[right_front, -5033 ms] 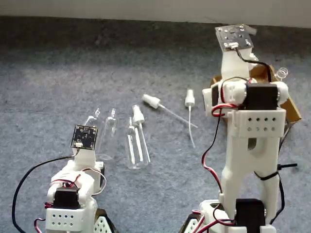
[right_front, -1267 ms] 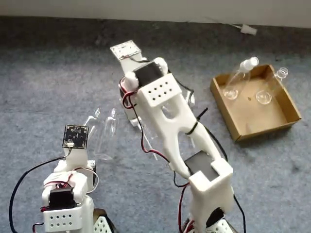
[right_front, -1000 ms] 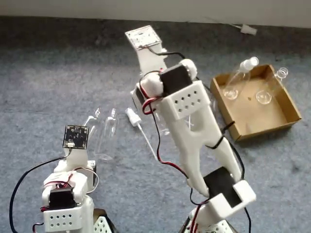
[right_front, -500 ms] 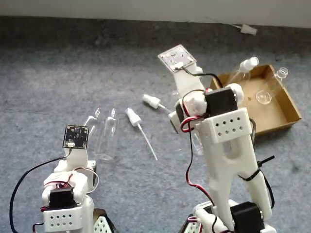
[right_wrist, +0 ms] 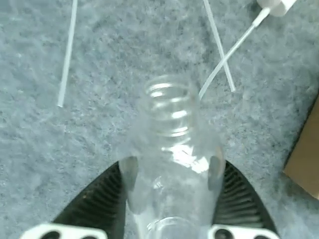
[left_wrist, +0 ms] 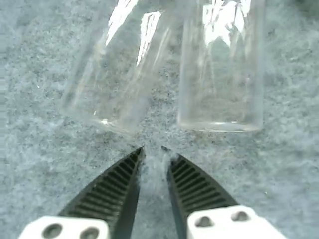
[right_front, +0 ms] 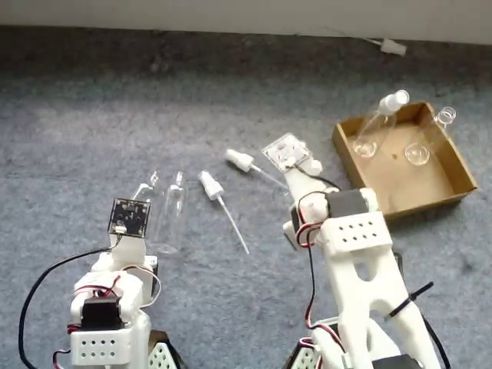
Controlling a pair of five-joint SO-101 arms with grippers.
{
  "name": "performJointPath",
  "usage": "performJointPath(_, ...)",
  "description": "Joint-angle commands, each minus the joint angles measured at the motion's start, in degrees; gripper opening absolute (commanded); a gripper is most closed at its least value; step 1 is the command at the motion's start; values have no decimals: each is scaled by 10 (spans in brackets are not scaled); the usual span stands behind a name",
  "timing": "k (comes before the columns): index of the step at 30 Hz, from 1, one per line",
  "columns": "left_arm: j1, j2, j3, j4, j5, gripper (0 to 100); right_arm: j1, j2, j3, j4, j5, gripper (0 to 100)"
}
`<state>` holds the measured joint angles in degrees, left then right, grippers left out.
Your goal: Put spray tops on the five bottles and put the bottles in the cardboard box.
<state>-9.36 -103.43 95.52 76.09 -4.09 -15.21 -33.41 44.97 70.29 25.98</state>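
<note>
- Gripping an uncapped bottle (right_wrist: 172, 144) by its body, jaws clamped on both sides, the right gripper (right_wrist: 172, 172) is hanging over the carpet (right_front: 92, 115) near the middle, just left of the cardboard box (right_front: 419, 184).
- The left gripper (left_wrist: 153, 159) is sitting at the near left, jaws a narrow slit apart and gripping nothing, just short of the bases of one bare bottle (left_wrist: 107, 64) and a second bare bottle (left_wrist: 222, 64) lying side by side.
- Two bottles are leaning inside the box: the capped bottle (right_front: 375, 124) is wearing a spray top, while the open-necked bottle (right_front: 430, 138) seems to be lacking one.
- Loose tops are lying about: the nearer spray top (right_front: 209, 184), the farther spray top (right_front: 240, 160), and a stray top (right_front: 392, 48) beyond the box.
- Progress is looking under half: four bottles are wanting tops, three are wanting boxing.
</note>
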Motion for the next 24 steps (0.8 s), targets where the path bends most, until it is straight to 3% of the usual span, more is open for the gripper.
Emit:
performJointPath(1, 31, -6, 10, -10, -4, 5, 35, -22, 64, -87, 6, 148)
performJointPath(12, 35, -6, 3, -8, 1, 5, 47, -27, 149, -168, 4, 148)
performJointPath(24, 74, -2, -167, 62, -2, 5, 45, -22, 167, -170, -149, 148)
